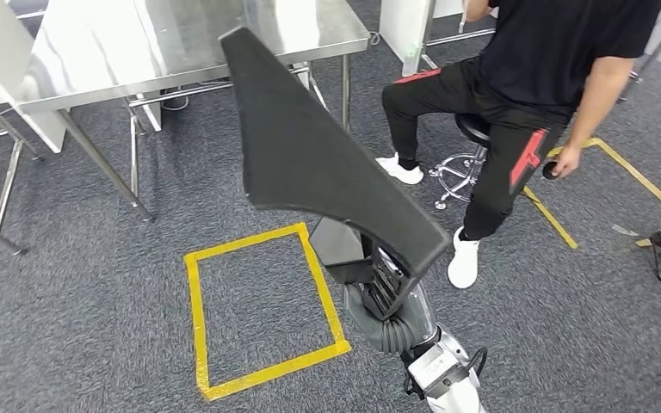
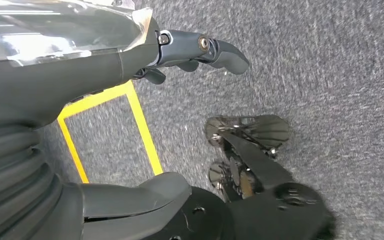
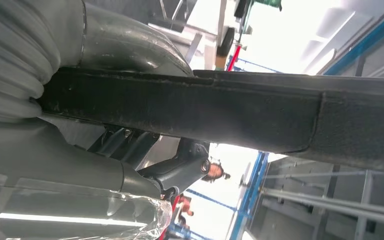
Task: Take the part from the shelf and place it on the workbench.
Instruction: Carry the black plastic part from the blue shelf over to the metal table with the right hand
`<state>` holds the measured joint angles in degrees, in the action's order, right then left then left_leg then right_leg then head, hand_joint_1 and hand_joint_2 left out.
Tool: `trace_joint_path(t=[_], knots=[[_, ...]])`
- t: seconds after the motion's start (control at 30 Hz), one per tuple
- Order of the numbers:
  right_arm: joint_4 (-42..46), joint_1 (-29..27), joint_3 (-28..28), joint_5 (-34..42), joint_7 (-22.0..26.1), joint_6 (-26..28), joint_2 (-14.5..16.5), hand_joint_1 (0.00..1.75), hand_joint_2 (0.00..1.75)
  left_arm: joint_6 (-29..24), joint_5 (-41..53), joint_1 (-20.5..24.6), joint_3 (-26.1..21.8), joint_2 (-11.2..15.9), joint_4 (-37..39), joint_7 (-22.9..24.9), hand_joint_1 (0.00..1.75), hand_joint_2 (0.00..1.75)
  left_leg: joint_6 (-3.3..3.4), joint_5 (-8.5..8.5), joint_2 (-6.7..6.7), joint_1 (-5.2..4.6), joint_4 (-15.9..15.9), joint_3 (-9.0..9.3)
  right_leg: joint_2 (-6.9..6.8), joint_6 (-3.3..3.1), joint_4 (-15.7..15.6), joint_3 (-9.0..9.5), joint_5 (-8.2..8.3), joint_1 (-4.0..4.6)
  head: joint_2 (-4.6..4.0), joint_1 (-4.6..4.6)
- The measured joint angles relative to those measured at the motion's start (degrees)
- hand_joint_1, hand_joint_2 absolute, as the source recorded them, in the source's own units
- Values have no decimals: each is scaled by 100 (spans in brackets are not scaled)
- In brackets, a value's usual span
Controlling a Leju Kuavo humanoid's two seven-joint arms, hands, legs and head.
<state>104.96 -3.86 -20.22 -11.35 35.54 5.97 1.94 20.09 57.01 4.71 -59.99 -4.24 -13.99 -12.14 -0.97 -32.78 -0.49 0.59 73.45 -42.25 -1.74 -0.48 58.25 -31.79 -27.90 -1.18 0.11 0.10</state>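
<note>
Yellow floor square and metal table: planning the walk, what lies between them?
Bare grey carpet lies between the yellow floor square and the metal table, head view.

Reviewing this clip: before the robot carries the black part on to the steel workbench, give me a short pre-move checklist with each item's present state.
1. Part held: ok. The right hand grips the black part at its lower end.
2. Grip security: cannot tell; the fingers are mostly hidden behind the part's edge.
3. Left hand free: ok, it holds nothing, hanging over the carpet.
4. Workbench surface: ok, the bare steel top lies ahead.
5. Person nearby: not ok; a seated person is close on the right, beside the path.
6. Part clear of bench: ok, held above the floor, not touching.
</note>
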Motion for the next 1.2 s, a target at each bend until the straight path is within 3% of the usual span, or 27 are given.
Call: trace_joint_path(t=[0.03, 0.07, 0.1, 0.17, 0.23, 0.3, 0.33, 0.4, 0.47, 0.53, 0.57, 0.6, 0.67, 0.73, 0.8, 0.87, 1.0, 1.1, 1.2], knots=[[0, -6, 2, -1, 0, -1, 1, 175, 175, 0, -1, -3, 0, -3, 0, 3, 0, 175, -4, -4, 20, 4, 141, -83, -62, -9, 0, 3, -8, 11, 0, -1], [2, -13, 3, -2, -1, -2, 2, 175, 175, 0, -1, -7, -1, -4, 0, 7, 0, 175, 4, 96, 37, 5, 56, -49, -121, -15, 0, 10, -15, 20, 0, -1], [5, -16, 3, -7, -2, -5, 5, 175, 175, 0, -1, -9, -1, -5, 0, 10, 0, 175, 28, 271, 76, 2, -246, 104, -176, -15, 0, 20, -24, 28, 0, -1], [21, -18, 8, -36, -5, -16, 19, 175, 175, 0, -1, -1, -1, 4, -1, 16, 0, 175, 114, 594, 285, -35, -1043, 539, -273, 6, 4, 49, -54, 65, 0, -1], [37, -16, 13, -67, -14, -38, 32, 175, 175, 1, -1, 13, 0, 14, -1, 24, 0, 175, 187, 690, 402, -85, -1447, 755, -361, 53, 3, 76, -89, 101, 0, 5], [45, -9, 16, -79, -34, -59, 46, 175, 175, 1, 1, 15, 0, 17, -2, 32, 0, 175, 232, 693, 290, -102, -1497, 765, -453, 106, -16, 107, -112, 115, 0, 10], [50, -1, 20, -97, -49, -61, 53, 175, 175, 0, 2, 11, 0, 11, -1, 36, 0, 175, 258, 712, 240, -91, -1530, 785, -417, 133, 8, 108, -137, 110, 0, 13], [68, 12, 33, -226, -79, -15, 63, 175, 175, -2, 3, 15, -1, -3, -2, 39, 0, 175, 317, 761, 148, -51, -1601, 832, -163, 159, 318, -25, -299, 100, 0, 23], [78, 4, 53, -397, -133, 63, 58, 175, 175, -4, 4, 27, -1, -13, -2, 36, 0, 175, 346, 776, 58, -35, -1616, 837, 84, 143, 1034, -388, -594, 66, 0, 32], [76, -19, 75, -469, -181, 114, 50, 175, 175, -4, 5, 29, -1, -20, -2, 18, 0, 175, 346, 772, -36, -33, -1612, 835, 129, 186, 1582, -708, -738, 43, 0, 35], [74, -28, 85, -479, -190, 129, 48, 175, 175, -4, 5, 28, -1, -26, -2, 7, 0, 175, 339, 768, -79, -28, -1609, 838, 133, 240, 1559, -727, -672, 32, 0, 36], [74, -31, 93, -484, -192, 139, 46, 175, 175, -4, 6, 26, -1, -34, -1, -1, 0, 175, 326, 760, -119, -20, -1603, 847, 134, 310, 1299, -631, -519, 16, 0, 35], [74, -27, 105, -486, -195, 145, 47, 175, 175, -4, 6, 25, -1, -44, -2, -11, 0, 175, 274, 726, -178, -17, -1570, 858, 139, 409, 500, -287, -175, -19, 0, 36], [74, -21, 113, -479, -201, 158, 54, 175, 175, -4, 6, 24, -1, -38, -2, -18, 0, 175, 227, 684, -203, -37, -1529, 848, 147, 351, 62, -91, -6, -35, 0, 34], [74, -16, 125, -454, -215, 182, 68, 175, 175, -4, 7, 20, -1, -27, -2, -21, 0, 175, 281, 679, -201, -49, -1513, 835, 155, 248, 24, -72, 30, -29, 0, 30], [74, -16, 138, -406, -227, 207, 80, 175, 175, -2, 9, 18, 0, -21, -1, -21, 0, 175, 351, 690, -190, -45, -1521, 842, 165, 227, 23, -72, 40, -17, 0, 30], [75, -18, 161, -355, -235, 233, 86, 175, 175, 0, 15, 18, -1, -19, -2, -23, 0, 175, 351, 690, -170, -36, -1563, 872, 176, 204, 23, -69, 31, 5, 0, 30], [76, -18, 173, -349, -236, 235, 97, 175, 175, 0, 15, 18, -1, -19, -2, -22, 0, 175, 312, 698, -169, -32, -1577, 878, 176, 164, 26, -69, 25, 19, 0, 29], [76, -18, 182, -348, -236, 235, 99, 175, 175, 0, 15, 18, -1, -20, -2, -22, 0, 175, 197, 695, -169, -16, -1584, 879, 175, 157, 29, -70, 23, 35, 0, 30]])
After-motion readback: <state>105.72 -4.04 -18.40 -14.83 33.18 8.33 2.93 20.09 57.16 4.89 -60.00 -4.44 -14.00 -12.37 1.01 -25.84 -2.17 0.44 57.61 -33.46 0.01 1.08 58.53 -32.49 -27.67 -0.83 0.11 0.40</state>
